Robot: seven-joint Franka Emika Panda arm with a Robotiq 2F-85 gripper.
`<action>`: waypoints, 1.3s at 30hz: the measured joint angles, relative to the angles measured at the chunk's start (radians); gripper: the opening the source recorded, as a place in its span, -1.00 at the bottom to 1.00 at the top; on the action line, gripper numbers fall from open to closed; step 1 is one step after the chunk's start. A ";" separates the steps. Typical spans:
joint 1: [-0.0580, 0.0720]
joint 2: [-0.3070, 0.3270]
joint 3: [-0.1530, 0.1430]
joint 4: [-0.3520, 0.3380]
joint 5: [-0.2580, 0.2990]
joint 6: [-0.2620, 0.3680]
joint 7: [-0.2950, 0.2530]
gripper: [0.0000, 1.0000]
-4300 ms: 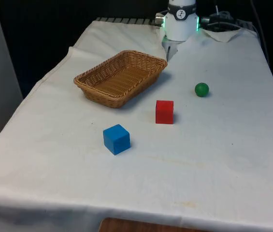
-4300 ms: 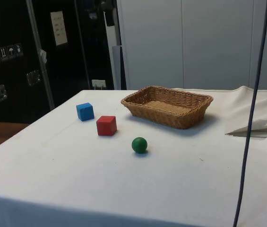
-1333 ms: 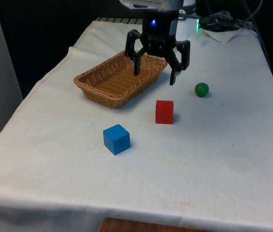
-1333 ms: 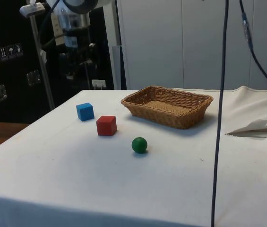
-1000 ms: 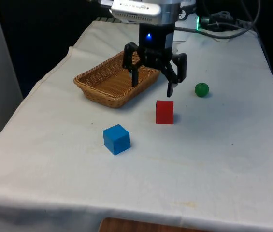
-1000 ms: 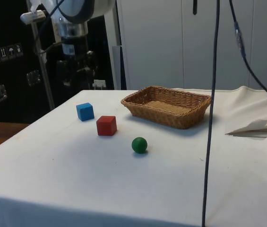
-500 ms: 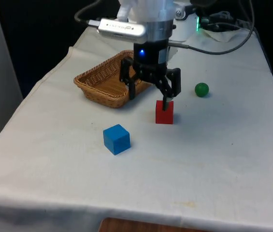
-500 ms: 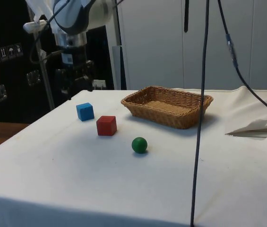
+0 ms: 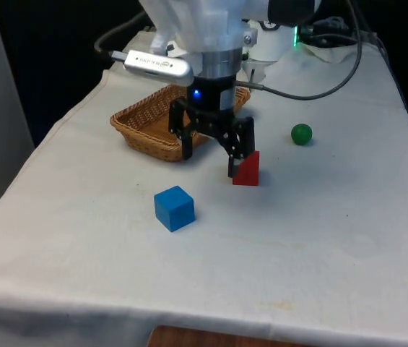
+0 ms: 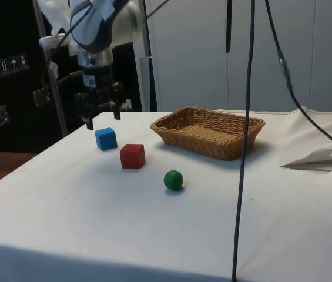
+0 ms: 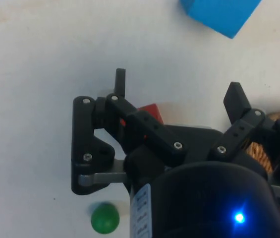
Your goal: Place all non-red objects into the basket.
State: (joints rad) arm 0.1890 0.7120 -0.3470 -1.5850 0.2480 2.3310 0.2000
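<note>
The jaws hang apart and empty, approaching the blue cube just ahead; next they must straddle it for the wicker basket.

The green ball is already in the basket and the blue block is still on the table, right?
Not quite. The green ball is still on the white cloth, outside the basket, as the front view shows. The blue block is indeed on the table.
</note>
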 measured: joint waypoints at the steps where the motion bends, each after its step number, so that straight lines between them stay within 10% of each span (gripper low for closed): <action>1: -0.002 0.012 -0.002 0.011 0.012 0.001 0.000 1.00; 39: -0.024 0.136 -0.042 0.128 0.133 -0.006 0.012 1.00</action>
State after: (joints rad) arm 0.1650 0.8480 -0.3890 -1.4570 0.3810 2.3250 0.2120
